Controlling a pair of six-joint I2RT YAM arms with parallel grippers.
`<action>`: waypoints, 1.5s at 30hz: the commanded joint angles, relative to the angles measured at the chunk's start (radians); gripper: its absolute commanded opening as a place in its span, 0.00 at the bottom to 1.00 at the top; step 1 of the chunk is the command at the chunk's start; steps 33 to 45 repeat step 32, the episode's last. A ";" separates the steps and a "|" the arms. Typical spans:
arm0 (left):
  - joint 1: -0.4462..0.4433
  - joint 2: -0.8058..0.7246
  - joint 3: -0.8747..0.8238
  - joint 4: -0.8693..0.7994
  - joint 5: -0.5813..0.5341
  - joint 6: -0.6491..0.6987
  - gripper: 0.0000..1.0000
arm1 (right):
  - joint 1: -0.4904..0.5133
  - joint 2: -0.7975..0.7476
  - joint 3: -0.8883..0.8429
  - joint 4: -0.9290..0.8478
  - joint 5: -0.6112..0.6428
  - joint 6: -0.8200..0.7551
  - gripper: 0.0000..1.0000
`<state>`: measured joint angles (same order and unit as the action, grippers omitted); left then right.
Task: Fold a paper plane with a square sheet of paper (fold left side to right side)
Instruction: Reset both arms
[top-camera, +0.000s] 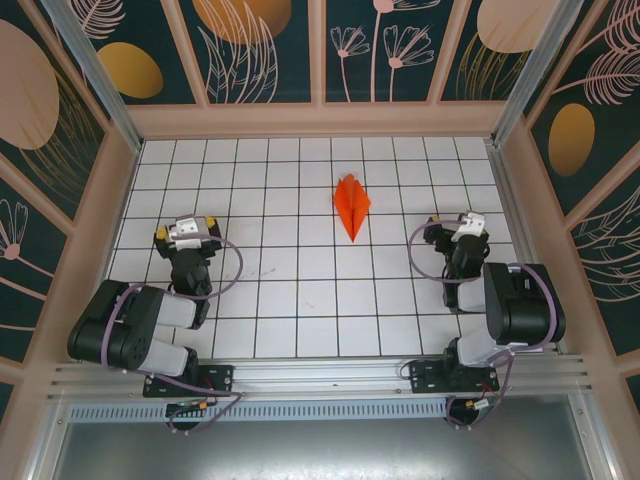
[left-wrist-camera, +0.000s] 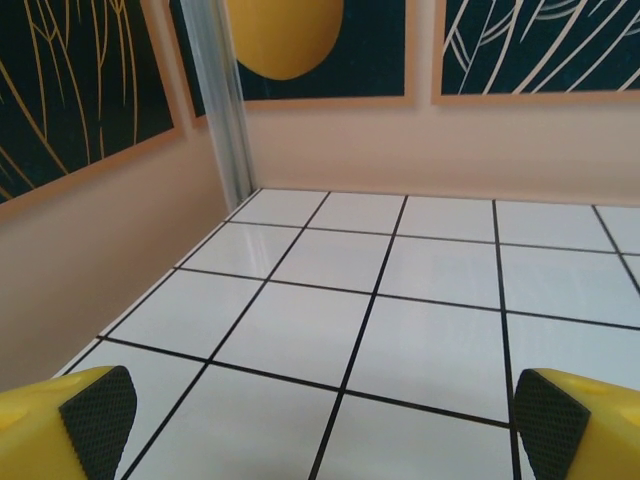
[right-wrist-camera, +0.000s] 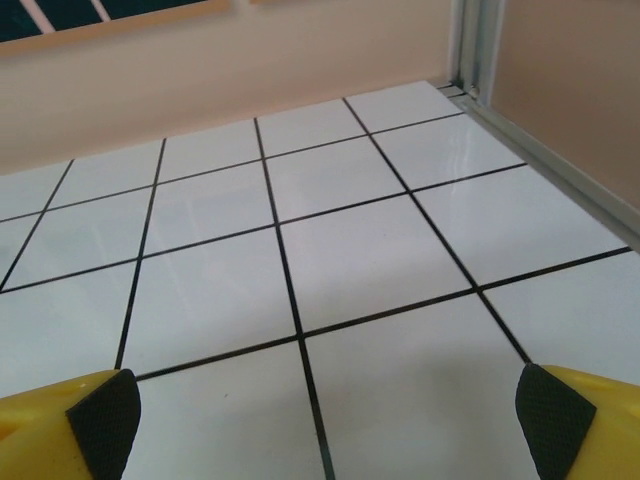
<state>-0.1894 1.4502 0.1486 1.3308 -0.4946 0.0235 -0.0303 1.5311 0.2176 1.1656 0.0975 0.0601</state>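
The orange paper, folded into a slim pointed paper plane, lies on the white grid table a little right of centre, its sharp tip toward the near edge. My left gripper sits at the left of the table, well away from the plane, open with nothing between its yellow fingers. My right gripper sits at the right, about two tiles from the plane, also open and empty, its black pads spread wide over bare tiles.
Beige walls with dark patterned panels close in the table on three sides. A metal post stands in the far left corner, another in the far right. The aluminium rail carries both arm bases at the near edge.
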 joint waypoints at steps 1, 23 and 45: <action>0.018 0.005 -0.029 0.127 0.075 0.001 0.99 | -0.010 0.009 -0.005 0.118 -0.061 -0.015 0.99; 0.145 0.074 0.063 -0.002 0.204 -0.114 0.99 | 0.006 0.010 0.012 0.086 -0.075 -0.043 0.99; 0.145 0.073 0.063 -0.001 0.203 -0.114 0.99 | 0.006 0.010 0.013 0.085 -0.078 -0.043 0.99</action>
